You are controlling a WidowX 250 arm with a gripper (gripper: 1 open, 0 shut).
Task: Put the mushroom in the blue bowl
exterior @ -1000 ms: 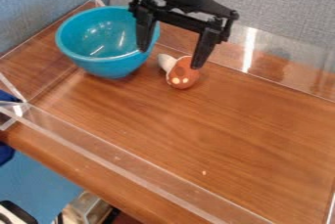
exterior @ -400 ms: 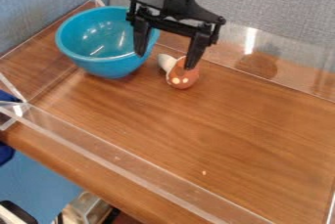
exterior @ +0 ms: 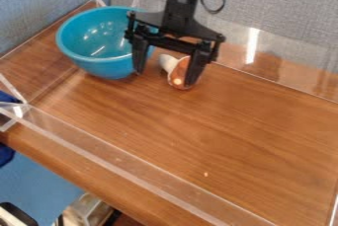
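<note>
Gripper (exterior: 169, 60): jaws spread wide, pinching nothing; it is dropping lower in the upper middle of the frame than a second ago and sliding slightly left.
Mushroom (exterior: 179, 73): lying on the wooden table (exterior: 199, 131), upper centre, now sitting between the fingers (exterior: 199, 64); contact cannot be told.
Blue bowl (exterior: 99, 40): resting upper left, just beside the mushroom, empty.
Meaning: approach is finishing; closing on the mushroom is probably next, lift and transfer not yet done.
</note>
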